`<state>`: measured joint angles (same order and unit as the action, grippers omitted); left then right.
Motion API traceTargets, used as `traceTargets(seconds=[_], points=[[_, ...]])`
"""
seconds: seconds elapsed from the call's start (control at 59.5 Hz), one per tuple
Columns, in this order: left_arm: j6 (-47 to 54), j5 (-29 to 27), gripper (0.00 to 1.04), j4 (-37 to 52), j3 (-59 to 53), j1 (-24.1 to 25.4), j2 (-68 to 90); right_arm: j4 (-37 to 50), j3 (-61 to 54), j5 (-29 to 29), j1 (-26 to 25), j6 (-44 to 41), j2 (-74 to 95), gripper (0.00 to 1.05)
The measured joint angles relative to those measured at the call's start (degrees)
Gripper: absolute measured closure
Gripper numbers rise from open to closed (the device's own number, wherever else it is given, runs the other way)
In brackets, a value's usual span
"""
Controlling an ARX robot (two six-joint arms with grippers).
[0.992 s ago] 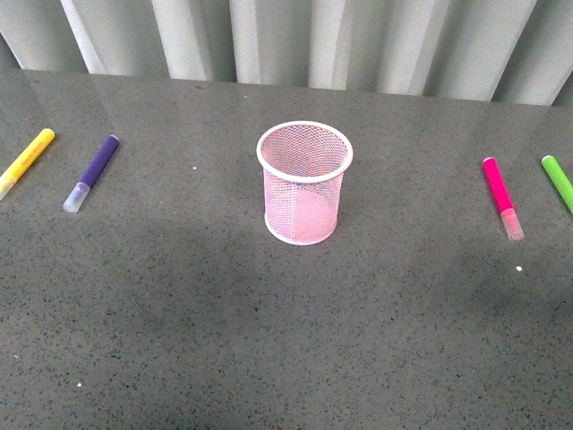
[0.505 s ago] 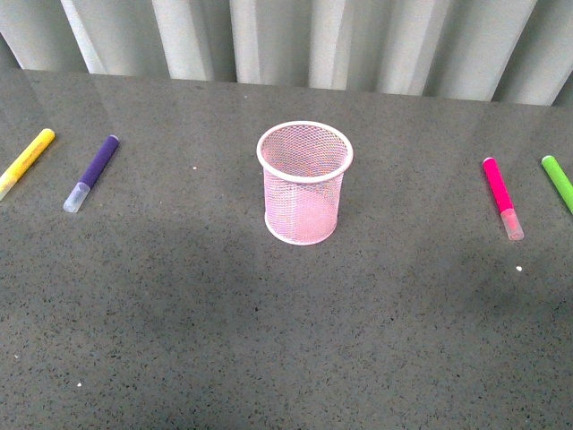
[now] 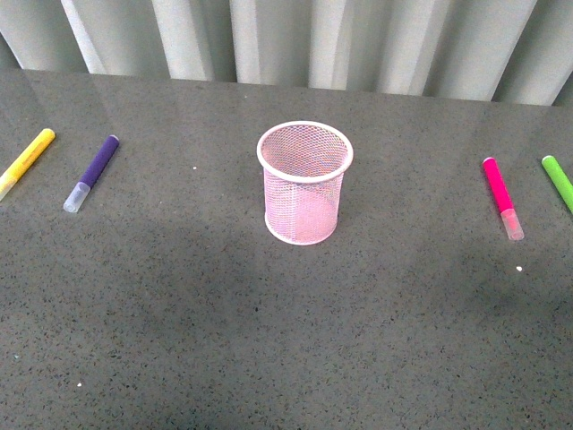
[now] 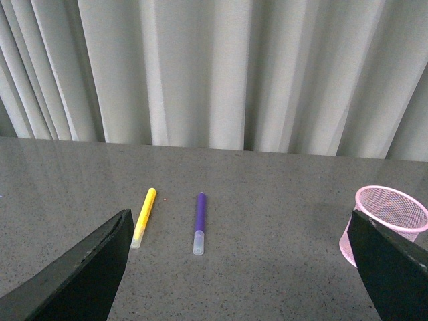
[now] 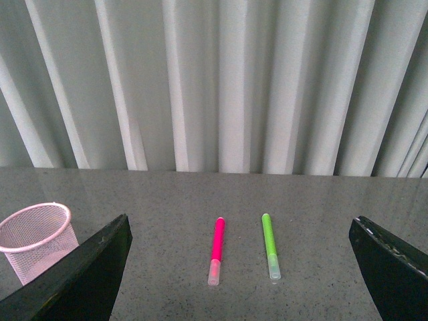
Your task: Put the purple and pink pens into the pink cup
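Note:
The pink cup [image 3: 304, 204] stands upright and empty at the middle of the grey table. The purple pen [image 3: 92, 172] lies flat at the far left. Over on the far right lies the pink pen [image 3: 501, 195]. Neither arm shows in the front view. My left gripper [image 4: 239, 224] is open, raised and set back, with the purple pen [image 4: 199, 222] ahead of its jaws and the cup [image 4: 394, 212] to one side. My right gripper [image 5: 239, 224] is open too, with the pink pen [image 5: 216, 249] ahead of it and the cup [image 5: 35, 241] off to the side.
A yellow marker [image 3: 25, 161] lies just outside the purple pen, near the table's left edge. A green marker [image 3: 559, 182] lies outside the pink pen at the right edge. Grey curtains hang behind the table's far edge.

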<state>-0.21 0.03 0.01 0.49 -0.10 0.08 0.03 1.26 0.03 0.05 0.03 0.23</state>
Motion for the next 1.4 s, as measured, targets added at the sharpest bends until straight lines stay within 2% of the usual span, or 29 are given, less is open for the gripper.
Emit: traceTargets(seconds=[0.505,0.521,0.538,0.555,0.572,0.606,0.656,0.774,0.824,0.908,0.959,1.11,1.278,1.396], points=[[0.0,-0.1,0.07,0.0,0.0,0.0,0.0,0.0,0.0,0.0,0.0,0.0,0.0,0.07],[-0.8,-1.8,0.07,-1.1,0.3,-0.6,0.7,0.0,0.0,0.0,0.0,0.0,0.0,0.07],[-2.8,-6.6,0.07,-5.6,1.9,-2.2,2.5,0.0,0.0,0.0,0.0,0.0,0.0,0.07],[-3.1,-7.3,0.07,-7.3,2.6,-2.8,3.4,0.0,0.0,0.0,0.0,0.0,0.0,0.07],[-4.9,-10.9,0.07,-10.3,3.8,-4.0,5.3,0.0,0.0,0.0,0.0,0.0,0.0,0.07],[-7.5,-13.9,0.07,-13.7,5.2,-5.6,8.3,0.0,0.0,0.0,0.0,0.0,0.0,0.07],[-11.3,-15.0,0.07,-15.0,5.8,-7.5,12.8,0.0,0.0,0.0,0.0,0.0,0.0,0.07],[-15.3,-13.4,0.07,-8.4,8.5,-10.4,25.8,0.0,0.0,0.0,0.0,0.0,0.0,0.07],[-15.3,-11.2,0.07,-1.3,12.0,-10.2,35.4,0.0,0.0,0.0,0.0,0.0,0.0,0.07],[-14.9,-7.9,0.07,2.2,18.2,-9.3,47.5,0.0,0.0,0.0,0.0,0.0,0.0,0.07],[-14.5,-4.4,0.07,1.4,23.1,-8.7,56.4,0.0,0.0,0.0,0.0,0.0,0.0,0.07],[-11.2,-0.3,0.07,0.6,33.5,-7.3,74.4,0.0,0.0,0.0,0.0,0.0,0.0,0.07],[-7.2,3.7,0.07,-0.6,45.4,-4.8,88.6,0.0,0.0,0.0,0.0,0.0,0.0,0.07],[-3.5,4.3,0.07,-1.9,51.6,-3.5,95.1,0.0,0.0,0.0,0.0,0.0,0.0,0.07]])
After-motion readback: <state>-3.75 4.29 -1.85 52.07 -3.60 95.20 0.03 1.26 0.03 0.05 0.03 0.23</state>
